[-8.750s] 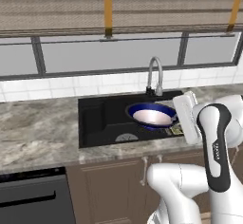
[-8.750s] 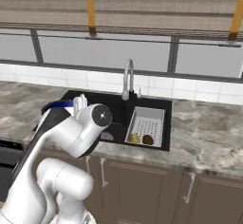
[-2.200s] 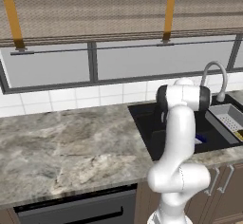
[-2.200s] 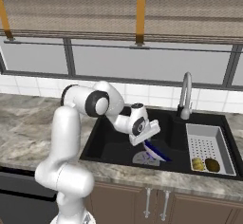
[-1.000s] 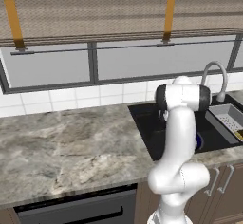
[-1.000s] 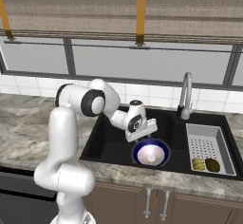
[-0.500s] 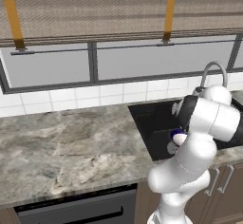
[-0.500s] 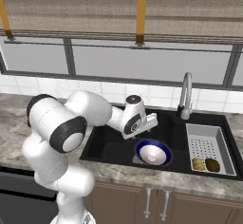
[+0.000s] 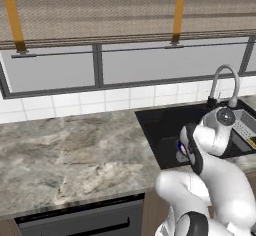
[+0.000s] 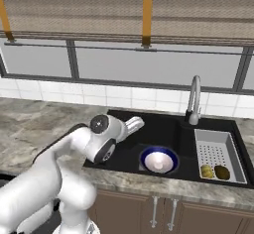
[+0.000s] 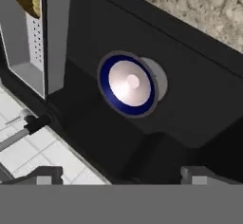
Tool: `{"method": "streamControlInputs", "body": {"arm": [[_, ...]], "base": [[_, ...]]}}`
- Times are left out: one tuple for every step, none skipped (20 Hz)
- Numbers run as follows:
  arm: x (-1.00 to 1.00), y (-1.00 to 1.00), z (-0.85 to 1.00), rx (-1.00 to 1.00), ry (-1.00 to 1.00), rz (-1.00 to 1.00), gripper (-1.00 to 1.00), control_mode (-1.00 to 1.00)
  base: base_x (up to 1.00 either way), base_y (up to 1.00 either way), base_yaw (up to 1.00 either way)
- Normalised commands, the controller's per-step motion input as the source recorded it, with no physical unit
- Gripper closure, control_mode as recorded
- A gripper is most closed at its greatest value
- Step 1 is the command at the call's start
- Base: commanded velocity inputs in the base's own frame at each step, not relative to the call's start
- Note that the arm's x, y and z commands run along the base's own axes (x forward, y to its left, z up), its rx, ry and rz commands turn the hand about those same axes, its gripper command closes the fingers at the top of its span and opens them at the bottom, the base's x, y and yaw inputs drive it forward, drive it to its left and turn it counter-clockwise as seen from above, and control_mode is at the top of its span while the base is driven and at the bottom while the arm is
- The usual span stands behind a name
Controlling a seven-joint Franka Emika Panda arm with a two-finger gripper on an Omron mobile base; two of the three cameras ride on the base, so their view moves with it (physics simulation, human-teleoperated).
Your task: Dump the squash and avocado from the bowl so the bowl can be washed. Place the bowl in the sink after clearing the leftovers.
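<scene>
The bowl point(image 10: 158, 160), dark blue with a white inside, sits upright on the floor of the black sink point(image 10: 166, 129). In the hand view the bowl point(image 11: 128, 84) lies well ahead of my open gripper point(image 11: 121, 175), nothing between the fingers. From the right base view the gripper point(image 10: 138, 123) hovers over the sink's left part, up and left of the bowl and apart from it. The yellowish squash point(image 10: 207, 171) and the darker avocado point(image 10: 222, 172) lie side by side in the grey perforated tray point(image 10: 213, 146). My arm hides most of the bowl point(image 9: 181, 150) in the left base view.
A chrome gooseneck faucet point(image 10: 195, 96) stands behind the sink, between basin and tray. Marble counter point(image 9: 75, 155) stretches to the left of the sink point(image 9: 160, 125). Tiled wall and windows rise behind. Cabinet doors point(image 10: 163, 213) sit under the front edge.
One second ago my hand was at the bowl's rim on the sink floor. It has since let go, opened wide and drawn back up and to the left. The bowl stays put.
</scene>
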Motion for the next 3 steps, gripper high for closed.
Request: {"method": "streamControlInputs", "body": {"arm": [[-1.0,0.76,1.0,-0.14,-0.57,0.0,-1.0,-1.0],[-1.0,0.86,1.0,-0.16,-0.56,0.0,-1.0,-1.0],[-1.0,0.89,1.0,-0.17,-0.57,0.0,-1.0,-1.0]], "base": [[0.0,0.0,0.0],[0.0,0.0,0.0],[0.0,0.0,0.0]]}}
